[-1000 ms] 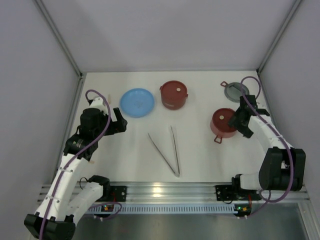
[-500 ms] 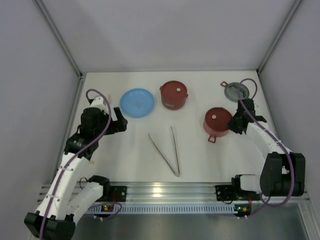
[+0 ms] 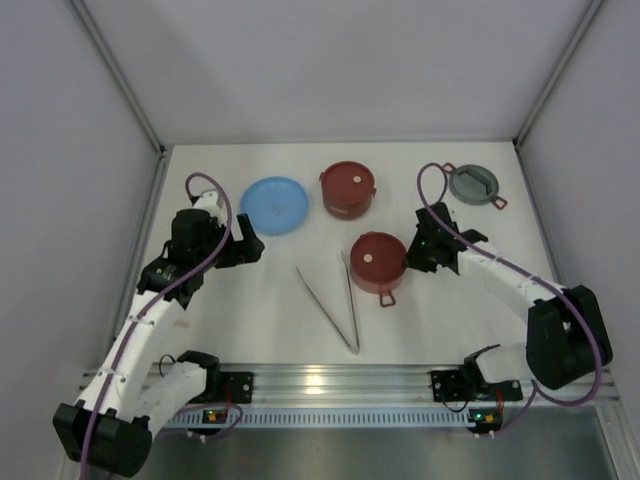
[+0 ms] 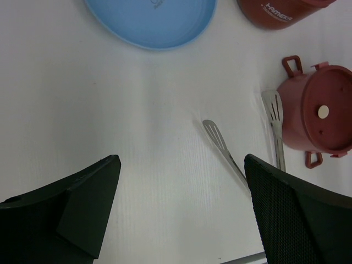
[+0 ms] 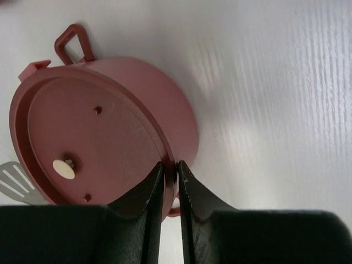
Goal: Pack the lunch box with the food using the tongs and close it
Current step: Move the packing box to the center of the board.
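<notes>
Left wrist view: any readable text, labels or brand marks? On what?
White print on the wall of the far red bowl: upside down, cut by the frame edge, too blurred to read.
Small dark mark on the blue plate: too small to read.
Nothing else lettered.

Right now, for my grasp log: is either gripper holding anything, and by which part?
Right gripper pinches the nearer red bowl by its rim; left gripper holds nothing.

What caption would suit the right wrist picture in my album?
Right gripper pinches the rim of a lidded dark-red bowl on the white table.
</notes>
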Controlling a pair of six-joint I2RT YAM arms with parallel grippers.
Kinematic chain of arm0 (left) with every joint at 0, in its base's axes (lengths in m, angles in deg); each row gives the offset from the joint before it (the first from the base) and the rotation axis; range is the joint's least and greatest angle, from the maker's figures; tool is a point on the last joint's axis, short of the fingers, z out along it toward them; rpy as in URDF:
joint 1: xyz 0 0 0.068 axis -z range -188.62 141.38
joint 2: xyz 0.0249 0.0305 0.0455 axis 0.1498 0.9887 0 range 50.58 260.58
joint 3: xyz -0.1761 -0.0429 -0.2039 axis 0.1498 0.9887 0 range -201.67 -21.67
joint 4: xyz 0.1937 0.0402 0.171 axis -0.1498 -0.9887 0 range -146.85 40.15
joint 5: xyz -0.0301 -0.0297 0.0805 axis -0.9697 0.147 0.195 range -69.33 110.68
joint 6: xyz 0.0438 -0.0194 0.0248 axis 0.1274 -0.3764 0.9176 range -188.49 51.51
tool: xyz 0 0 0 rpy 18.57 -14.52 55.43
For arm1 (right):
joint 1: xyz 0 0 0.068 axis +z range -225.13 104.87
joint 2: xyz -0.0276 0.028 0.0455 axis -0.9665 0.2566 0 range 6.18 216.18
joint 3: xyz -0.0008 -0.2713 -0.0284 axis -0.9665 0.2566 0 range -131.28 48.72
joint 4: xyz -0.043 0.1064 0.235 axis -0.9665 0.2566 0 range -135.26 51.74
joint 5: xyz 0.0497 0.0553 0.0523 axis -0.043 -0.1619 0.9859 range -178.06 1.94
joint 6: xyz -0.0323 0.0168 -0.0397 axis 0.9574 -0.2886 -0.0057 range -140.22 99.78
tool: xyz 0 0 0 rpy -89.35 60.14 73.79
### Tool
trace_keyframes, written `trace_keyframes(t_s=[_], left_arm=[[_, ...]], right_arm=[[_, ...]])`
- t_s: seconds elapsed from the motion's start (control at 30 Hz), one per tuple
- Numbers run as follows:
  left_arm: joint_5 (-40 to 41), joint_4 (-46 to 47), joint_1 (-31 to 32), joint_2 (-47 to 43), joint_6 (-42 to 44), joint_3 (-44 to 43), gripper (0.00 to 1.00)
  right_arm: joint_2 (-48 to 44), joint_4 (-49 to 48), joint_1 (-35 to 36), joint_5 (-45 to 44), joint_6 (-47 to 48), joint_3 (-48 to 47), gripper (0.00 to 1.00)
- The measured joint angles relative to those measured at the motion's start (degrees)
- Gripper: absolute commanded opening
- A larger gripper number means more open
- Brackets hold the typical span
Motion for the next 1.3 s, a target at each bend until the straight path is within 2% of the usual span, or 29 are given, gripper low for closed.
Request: trace_keyframes(t_s=[0.3, 0.6, 0.87, 1.0, 1.07, 1.1, 1.13, 1.3], left_arm=[[-6.62, 1.36, 0.76, 4.55, -1.29, 0.00, 0.99], [-5.44, 2.14, 5.29, 10.75, -1.92, -1.62, 0.99], [-1.33, 3.91, 9.14, 17.18, -3.74, -3.91, 0.99], [0.57, 5.51, 9.18, 21.68, -4.79, -5.09, 0.99], [1.29, 6.67, 9.22, 23.82, -5.31, -5.27, 0.99], [1.75, 7.10, 9.31, 24.70, -5.55, -5.27, 0.99], [2.36, 7.65, 9.42, 25.73, -5.81, -5.27, 0.99], [4.00, 9.79, 9.62, 29.75, -6.27, -5.38, 0.99]], right_arm=[[18.40, 0.39, 2.84, 4.90, 9.60, -17.97, 0.16], [31.21, 2.16, 8.31, 11.74, 23.69, -33.62, 0.17], [34.36, 5.90, 12.13, 14.99, 33.38, -38.77, 0.17], [34.34, 7.34, 12.63, 14.12, 35.10, -38.86, 0.43], [34.10, 7.91, 12.66, 11.78, 34.67, -38.91, 0.44], [33.77, 8.22, 12.66, 10.56, 34.36, -38.88, 0.50], [33.22, 8.63, 12.66, 8.87, 33.44, -38.82, 0.50], [27.19, 10.29, 12.76, 3.48, 26.67, -38.69, 0.47]])
